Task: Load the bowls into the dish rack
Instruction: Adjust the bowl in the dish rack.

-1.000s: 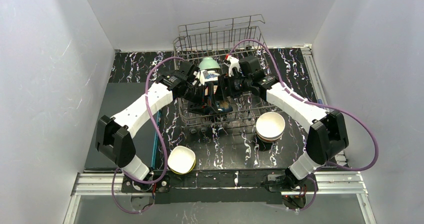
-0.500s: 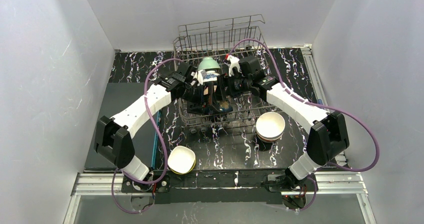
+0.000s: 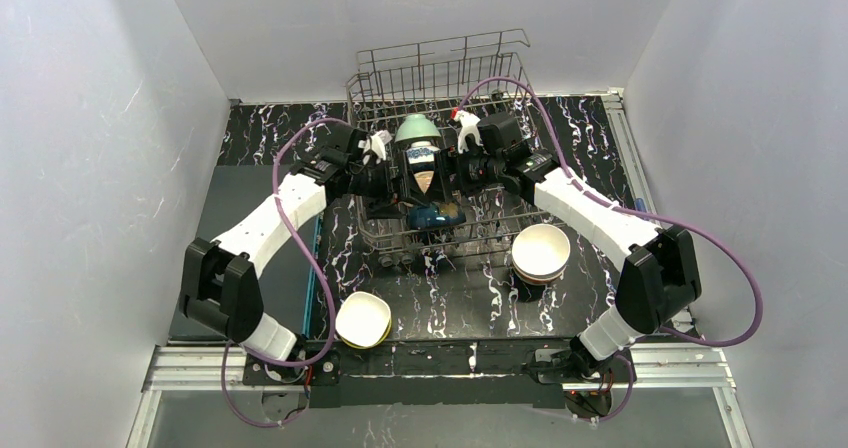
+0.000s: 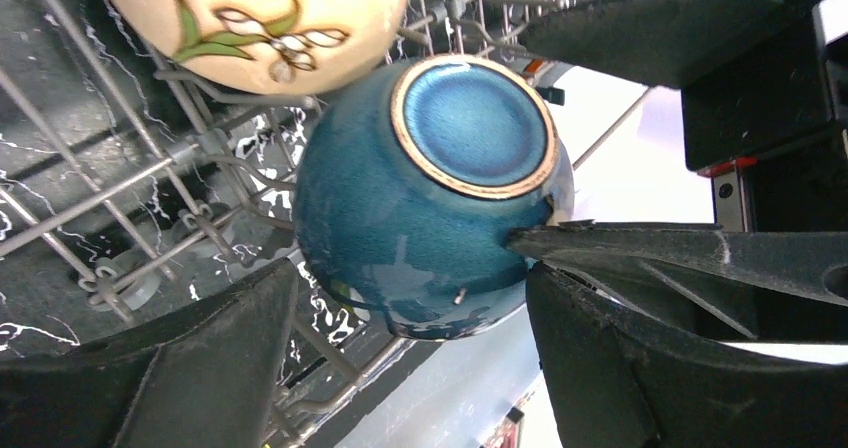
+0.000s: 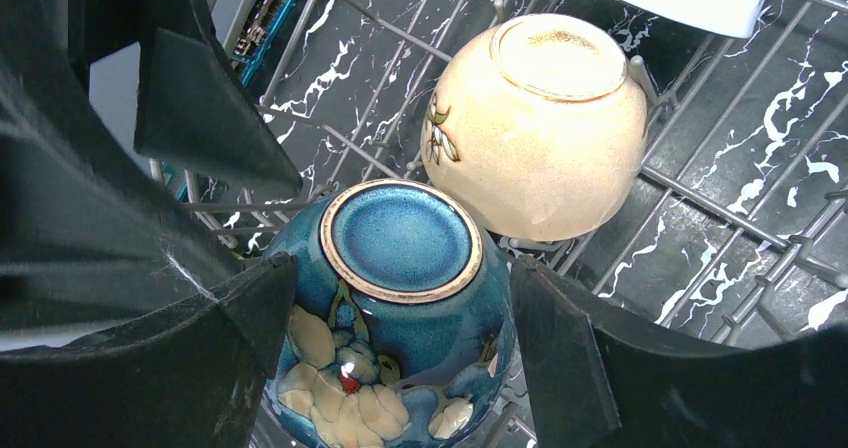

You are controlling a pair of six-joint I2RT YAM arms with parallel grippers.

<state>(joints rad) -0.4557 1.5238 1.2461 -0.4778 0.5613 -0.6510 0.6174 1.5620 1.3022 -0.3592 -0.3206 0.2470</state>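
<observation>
the left tool (image 4: 410, 273) stood wide open and held nothing, with gaps between its fingers and the blue bowl (image 4: 400, 218) between them. that bowl sat upside down on the wires of the rack (image 4: 100, 198), probably so it would drain. a cream bowl (image 4: 260, 8) lay just past it, turned the same way. the right tool (image 5: 400, 266) was spread too, its fingers close beside the blue bowl but seemingly not pinching it. in front of both tools, a white bowl (image 3: 362, 319) and a stack (image 3: 541, 252) sat on the desk (image 3: 450, 308), not yet loaded.
</observation>
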